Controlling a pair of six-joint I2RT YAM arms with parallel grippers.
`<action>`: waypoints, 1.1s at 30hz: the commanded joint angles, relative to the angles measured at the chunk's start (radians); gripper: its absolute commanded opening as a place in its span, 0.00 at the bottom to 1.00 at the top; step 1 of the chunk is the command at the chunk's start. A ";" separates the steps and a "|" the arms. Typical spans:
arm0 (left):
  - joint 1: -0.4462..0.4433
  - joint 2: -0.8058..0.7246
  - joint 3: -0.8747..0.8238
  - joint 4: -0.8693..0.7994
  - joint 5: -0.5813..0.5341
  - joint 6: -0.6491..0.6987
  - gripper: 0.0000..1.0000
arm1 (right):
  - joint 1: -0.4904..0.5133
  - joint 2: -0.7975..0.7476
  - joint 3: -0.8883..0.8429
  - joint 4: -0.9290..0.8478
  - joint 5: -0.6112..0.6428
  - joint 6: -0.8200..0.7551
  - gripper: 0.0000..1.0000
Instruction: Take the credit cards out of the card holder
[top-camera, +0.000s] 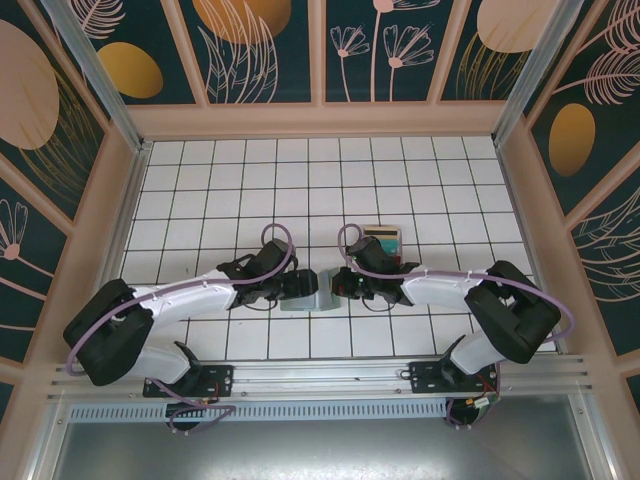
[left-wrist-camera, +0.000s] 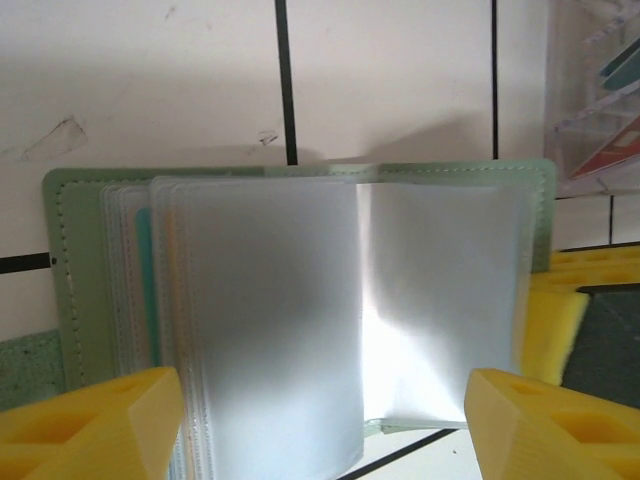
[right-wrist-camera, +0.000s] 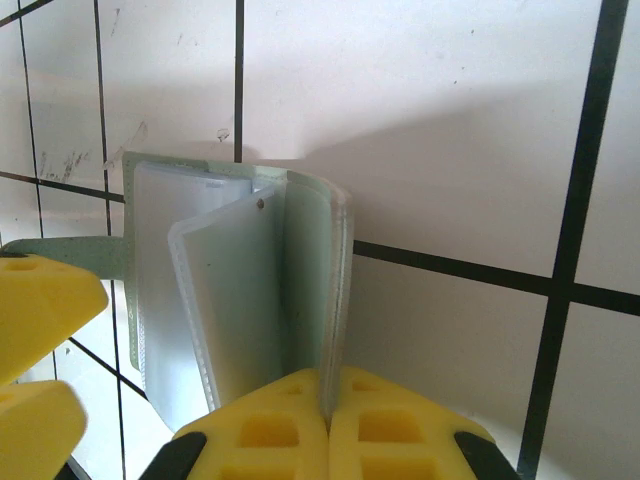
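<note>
Down at lower centre of the overhead view, on the white tiled table (top-camera: 200, 180), both arms meet over the card holder (top-camera: 308, 298). At the bottom of its own wrist view the right gripper (right-wrist-camera: 327, 420) is clenched on the edge of one grey-green panel. It looks like a pinning hold, propping the wallet open so the frosted sleeves fan out. The left gripper (left-wrist-camera: 320, 425) stands released, with its yellow fingertips (left-wrist-camera: 90, 425) in the two bottom corners of its view. They straddle the sleeves (no contact that I can make out), lined up, I'd judge, to go in for a card. In the upper right of that view, the clear tray (left-wrist-camera: 580, 50) sits near the holder, with at least three credit cards (left-wrist-camera: 612, 152) inside, one beige, one red and one teal; a sensible drop spot.

Now the murky part. The sleeves are cloudy, and only a teal sliver (left-wrist-camera: 146, 280) and an orange-tan one show at the left of the stack, so I can't tell how many cards are inside. Glare washes out the fold. The tray is cut off at the frame edge, and from overhead the grippers cover most of the holder.
</note>
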 joint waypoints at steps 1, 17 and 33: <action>0.002 0.022 -0.011 -0.008 -0.003 -0.009 0.75 | -0.006 0.006 -0.005 0.010 -0.005 0.000 0.00; 0.003 0.064 -0.036 0.098 0.084 -0.010 0.74 | -0.004 0.008 -0.014 0.024 -0.008 0.007 0.00; 0.003 0.048 -0.049 0.199 0.169 -0.001 0.73 | -0.001 0.017 -0.012 0.029 -0.009 0.009 0.00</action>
